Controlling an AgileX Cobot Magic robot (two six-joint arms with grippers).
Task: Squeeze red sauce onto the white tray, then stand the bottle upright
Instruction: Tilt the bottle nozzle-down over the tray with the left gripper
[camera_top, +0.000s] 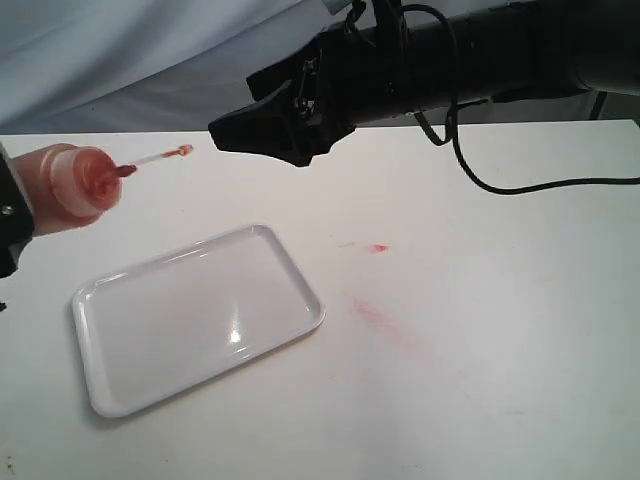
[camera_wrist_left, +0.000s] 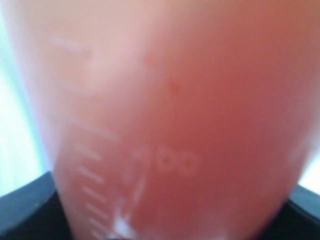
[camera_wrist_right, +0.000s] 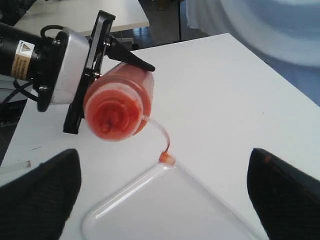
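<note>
My left gripper (camera_wrist_right: 107, 87) is clamped round the translucent orange-tinted plastic squeeze bottle (camera_wrist_left: 165, 125), the jaws parted only as wide as its cylindrical body. It sits so close between them that its blurred wall, with raised measuring marks, fills my left wrist view. The dark red sauce (camera_wrist_left: 225, 125) shows through that wall. I hold the bottle lying nearly level, crosswise in the jaws, with the narrow red nozzle (camera_top: 125, 171) pointing out to the side toward my right gripper.

From the nozzle a small orange cap (camera_wrist_right: 167, 159) hangs on a thin clear tether, out to the side of my left jaws and near a corner of the flat rectangular glossy white plastic tray (camera_top: 100, 400). The tray lies flat on the white table (camera_top: 500, 350), below and to the side of those jaws.

My right gripper (camera_top: 235, 135) hangs above the table with its jaws spread wide and nothing between them. The tray's corner lies below and ahead of it, and the bottle farther ahead, nozzle toward it.

Faint pinkish smears (camera_top: 380, 318) mark the table past the tray, on the side away from my left jaws.
</note>
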